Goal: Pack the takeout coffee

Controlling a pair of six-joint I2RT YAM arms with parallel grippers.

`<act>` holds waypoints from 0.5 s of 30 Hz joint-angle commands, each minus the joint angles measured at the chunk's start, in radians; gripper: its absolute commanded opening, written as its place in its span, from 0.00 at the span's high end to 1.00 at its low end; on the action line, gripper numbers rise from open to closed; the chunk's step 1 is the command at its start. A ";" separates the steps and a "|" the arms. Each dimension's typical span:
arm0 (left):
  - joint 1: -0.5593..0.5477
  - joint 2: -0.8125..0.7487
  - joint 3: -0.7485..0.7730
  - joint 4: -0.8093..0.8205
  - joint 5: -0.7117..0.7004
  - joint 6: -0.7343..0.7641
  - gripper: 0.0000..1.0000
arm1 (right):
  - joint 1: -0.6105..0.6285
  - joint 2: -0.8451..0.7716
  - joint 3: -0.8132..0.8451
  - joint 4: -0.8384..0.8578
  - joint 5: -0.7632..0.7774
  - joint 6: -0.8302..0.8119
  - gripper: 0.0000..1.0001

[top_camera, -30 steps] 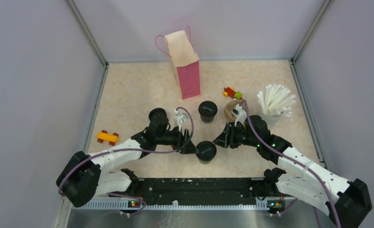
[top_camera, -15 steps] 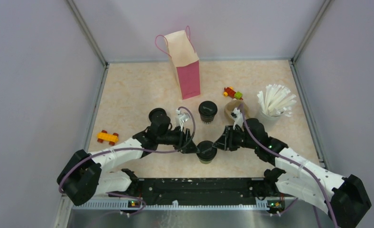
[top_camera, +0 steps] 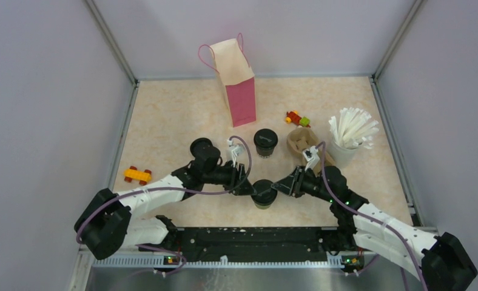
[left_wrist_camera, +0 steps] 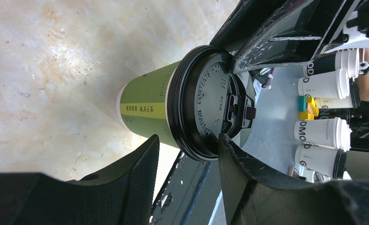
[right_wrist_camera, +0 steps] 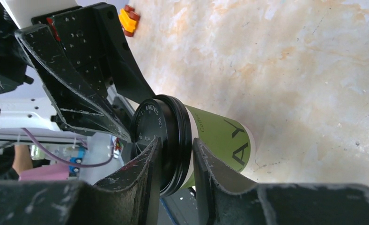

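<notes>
Two takeout coffee cups with black lids stand on the table: the near cup by the front edge and the far cup behind it. Up close the near cup has a green side and a black lid. My left gripper comes at it from the left; the left gripper is open, its jaws straddling the lid's rim with a gap on the cup side. My right gripper comes from the right. The right gripper pinches the lid rim, one finger on top, one under.
A pink paper bag stands open at the back. The brown cup carrier and a cup of white straws are at the right, just behind my right arm. Toy bricks lie at the left and back right.
My right gripper has moved down, onto the near cup's lid, and its jaws have narrowed. The left jaws have narrowed a little. Both cups stay put.
</notes>
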 commanded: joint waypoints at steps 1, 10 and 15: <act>-0.006 0.062 -0.028 -0.119 -0.171 0.058 0.47 | -0.004 0.033 -0.134 -0.106 0.038 0.014 0.73; -0.006 0.086 -0.045 -0.120 -0.208 0.062 0.51 | -0.004 0.046 -0.195 -0.134 0.090 0.047 0.73; -0.006 0.077 -0.047 -0.163 -0.232 0.064 0.51 | -0.002 -0.020 -0.225 -0.203 0.140 0.076 0.74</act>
